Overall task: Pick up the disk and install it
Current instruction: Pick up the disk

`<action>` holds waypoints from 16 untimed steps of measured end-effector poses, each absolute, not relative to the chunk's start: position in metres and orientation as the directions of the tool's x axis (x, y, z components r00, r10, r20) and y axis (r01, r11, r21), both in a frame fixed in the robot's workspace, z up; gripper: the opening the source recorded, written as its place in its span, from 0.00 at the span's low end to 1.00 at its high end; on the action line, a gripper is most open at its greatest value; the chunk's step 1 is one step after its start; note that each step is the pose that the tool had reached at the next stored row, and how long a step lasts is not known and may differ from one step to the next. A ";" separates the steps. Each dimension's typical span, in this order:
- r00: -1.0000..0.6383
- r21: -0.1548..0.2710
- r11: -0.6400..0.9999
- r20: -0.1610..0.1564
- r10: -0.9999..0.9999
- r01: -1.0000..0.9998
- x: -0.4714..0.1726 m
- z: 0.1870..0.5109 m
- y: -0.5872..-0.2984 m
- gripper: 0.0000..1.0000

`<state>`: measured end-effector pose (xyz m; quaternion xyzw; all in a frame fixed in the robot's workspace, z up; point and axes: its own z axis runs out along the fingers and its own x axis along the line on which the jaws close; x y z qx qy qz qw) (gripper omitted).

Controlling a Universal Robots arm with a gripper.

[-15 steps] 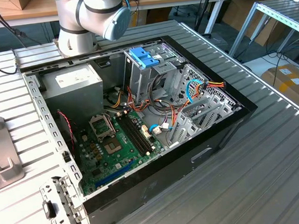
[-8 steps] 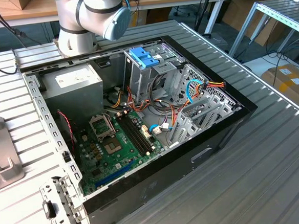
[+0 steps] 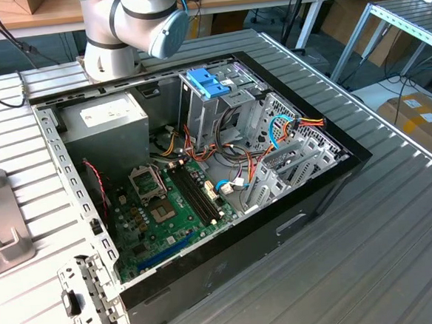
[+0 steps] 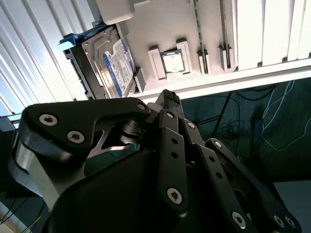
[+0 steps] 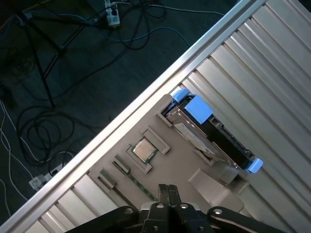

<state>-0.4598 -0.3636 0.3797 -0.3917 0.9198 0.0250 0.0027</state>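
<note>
Your pincer (image 5: pixel 168 190) has its two dark fingers drawn together, tip against tip, and it holds nothing; you can see this in both wrist views. It hangs above a grey fixture tray (image 5: pixel 182 170) that lies on the ribbed metal desk (image 5: pixel 272 73), near the desk's edge, with dark floor (image 5: pixel 73 97) and loose cables beyond it. The disk (image 5: pixel 209 133) stands on its long edge in a slot of that tray, clear of the fingertips and not touched by them. Its light-blue frame shows as tabs at both ends and as a broad tab on the upper side. In the second wrist view you see the disk's (image 4: pixel 109 65) silver face, with its label turned toward the camera. Just beside the disk in the same tray, a small square processor chip (image 5: pixel 144 150) lies flat in its own pocket, and narrow slots follow beyond it. In the exterior view, the open computer case (image 3: pixel 230 254) fills the middle of the frame. It lies on its side on the desk with the green motherboard (image 3: pixel 167 202) at lower centre. The grey power supply box (image 3: pixel 102 122) is toward the exterior view's left at the back. The fixed drive cage (image 3: pixel 209 81) with its blue tabs is at upper centre. The arm's (image 3: pixel 129 27) pale joints rise at the upper left of that frame, behind the case, and part of the grey tray sits at the exterior view's left edge. The disk is not yet in the case.
</note>
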 end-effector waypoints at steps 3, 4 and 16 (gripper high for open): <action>-0.679 0.044 0.677 -0.024 -0.734 -0.734 -0.460 0.380 -0.364 0.11; -0.674 0.044 0.673 -0.024 -0.738 -0.738 -0.460 0.380 -0.364 0.11; -0.629 0.044 0.627 -0.024 -0.777 -0.777 -0.460 0.380 -0.364 0.11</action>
